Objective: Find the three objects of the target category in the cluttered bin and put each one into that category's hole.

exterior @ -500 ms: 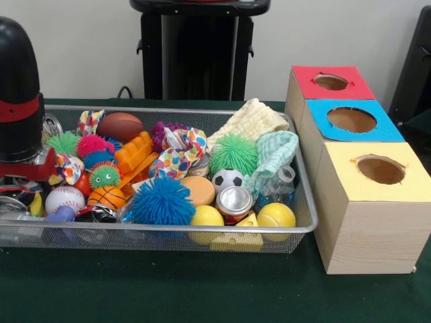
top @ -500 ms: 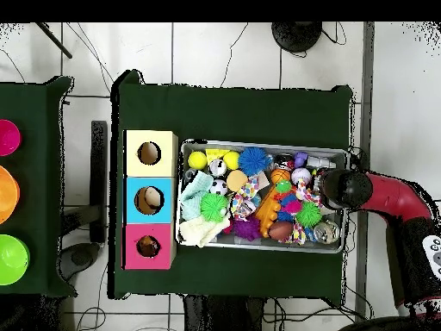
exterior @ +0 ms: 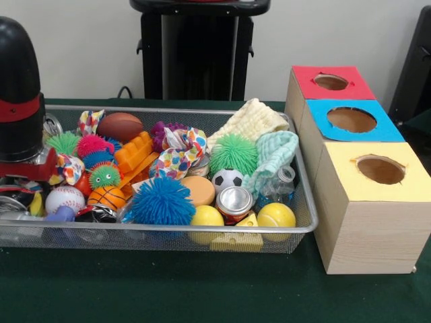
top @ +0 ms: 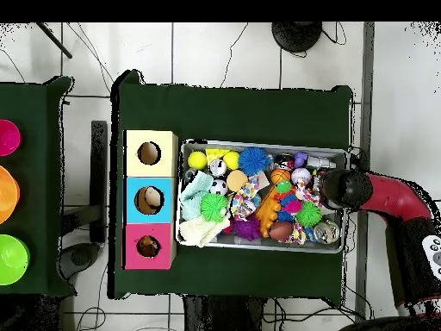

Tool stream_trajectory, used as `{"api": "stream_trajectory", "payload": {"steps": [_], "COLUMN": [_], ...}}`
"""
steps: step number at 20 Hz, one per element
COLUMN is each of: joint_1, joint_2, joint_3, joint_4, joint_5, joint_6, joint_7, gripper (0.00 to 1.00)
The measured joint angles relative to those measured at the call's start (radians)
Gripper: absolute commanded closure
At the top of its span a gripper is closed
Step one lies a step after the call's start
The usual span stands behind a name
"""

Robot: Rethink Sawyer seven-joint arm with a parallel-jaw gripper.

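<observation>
The wire-mesh bin sits on the green table, full of mixed things. Among them are a blue spiky ball, a green spiky ball, a small soccer ball, two yellow balls, a baseball, a mini basketball, a brown football, a can, a plastic bottle and folded cloths. My gripper hangs low over the bin's left end, partly cut off by the picture edge. In the overhead view it is over the bin's right end.
Three wooden boxes with round holes stand in a row right of the bin: red top, blue top, yellow top. The overhead view shows them left of the bin. Coloured bowls sit on a second table.
</observation>
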Motion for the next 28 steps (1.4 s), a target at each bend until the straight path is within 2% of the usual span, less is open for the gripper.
{"api": "stream_trajectory", "payload": {"steps": [11, 16, 21, 26, 27, 28], "joint_1": [-0.001, -0.001, -0.001, -0.001, 0.003, 0.004], "joint_2": [-0.010, -0.049, -0.150, -0.274, -0.331, -0.346], "joint_3": [0.001, 0.001, 0.001, 0.001, 0.001, 0.001], "joint_4": [0.023, 0.090, 0.197, 0.298, 0.340, 0.350], "joint_5": [0.000, 0.000, 0.015, 0.065, 0.094, 0.101], "joint_6": [-0.001, -0.002, -0.005, -0.005, -0.005, -0.005], "joint_7": [0.000, 0.000, 0.000, 0.000, 0.000, 0.000], "gripper": [1.00, 1.00, 1.00, 1.00, 1.00, 1.00]}}
